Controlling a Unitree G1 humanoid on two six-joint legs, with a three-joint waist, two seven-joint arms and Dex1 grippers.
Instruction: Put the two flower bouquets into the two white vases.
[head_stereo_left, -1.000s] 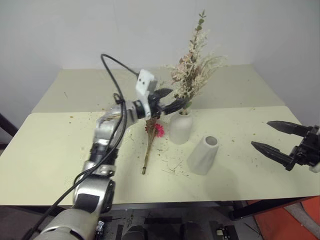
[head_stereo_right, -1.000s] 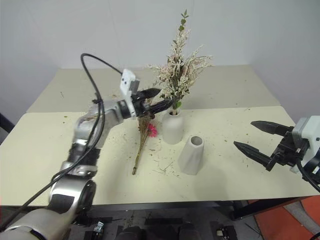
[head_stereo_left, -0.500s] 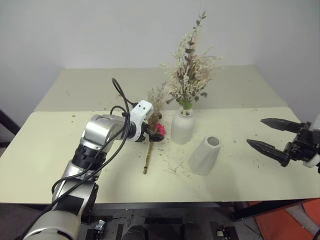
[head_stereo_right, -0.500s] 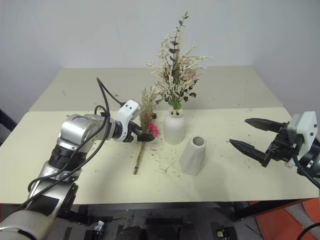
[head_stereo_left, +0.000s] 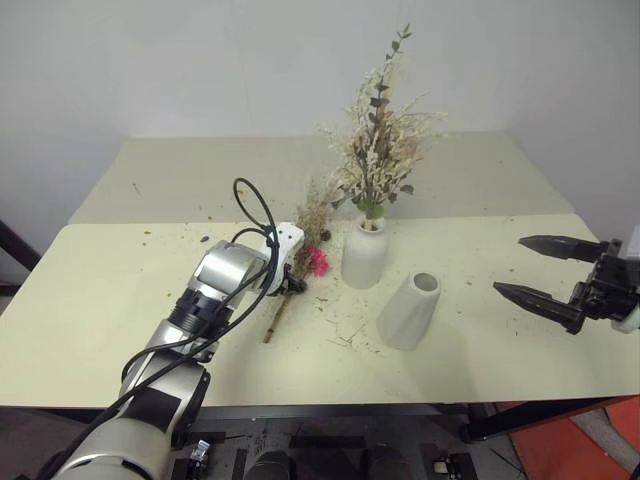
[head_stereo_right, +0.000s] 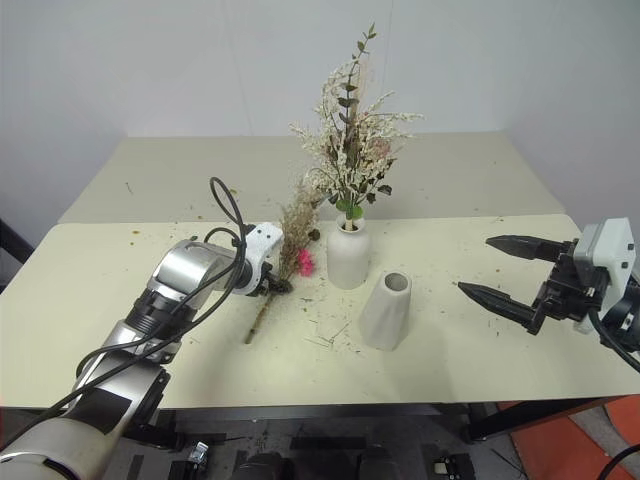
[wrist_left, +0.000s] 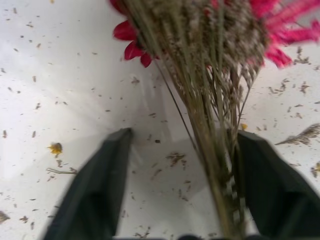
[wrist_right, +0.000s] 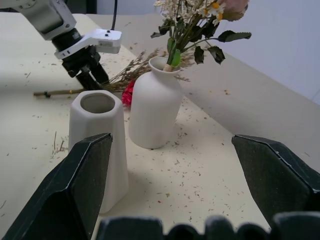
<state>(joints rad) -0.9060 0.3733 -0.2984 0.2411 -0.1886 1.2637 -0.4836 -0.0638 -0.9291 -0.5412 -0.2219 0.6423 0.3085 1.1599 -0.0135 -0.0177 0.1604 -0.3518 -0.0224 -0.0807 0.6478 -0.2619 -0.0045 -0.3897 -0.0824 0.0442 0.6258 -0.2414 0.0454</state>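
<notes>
Stems of the tan grass bouquet (wrist_left: 210, 130) lay between the black fingers (wrist_left: 95, 190) of the left gripper (head_stereo_left: 283, 283) as it came down onto the table (head_stereo_left: 100, 300), a second after it had stood raised beside the bottle vase (head_stereo_left: 364, 254). In that time the arm dropped and tipped its wrist downward, and the fingers, spread wide a moment before, narrowed about the bunch; the wrist view showed one finger against the stems and the other apart from them, so the grasp was not yet closed. The bouquet, its magenta daisy (head_stereo_left: 317, 262) just beside the bottle vase, had swung a little, its cut end now pointing more toward the table's near left corner. The cream-white bouquet (head_stereo_left: 380, 140) stood upright in the bottle vase, toward the far edge of the middle of the table, much as before. The cone vase (head_stereo_left: 408, 310) waited empty just right of it, nearer the front edge. The right gripper (head_stereo_left: 548, 270) hung over the right edge, fingers spread and grasping nothing, unmoved. One bouquet appeared done; the change suggested the pickup of the second had begun, with the lift and the small round mouth of the cone vase to come.
</notes>
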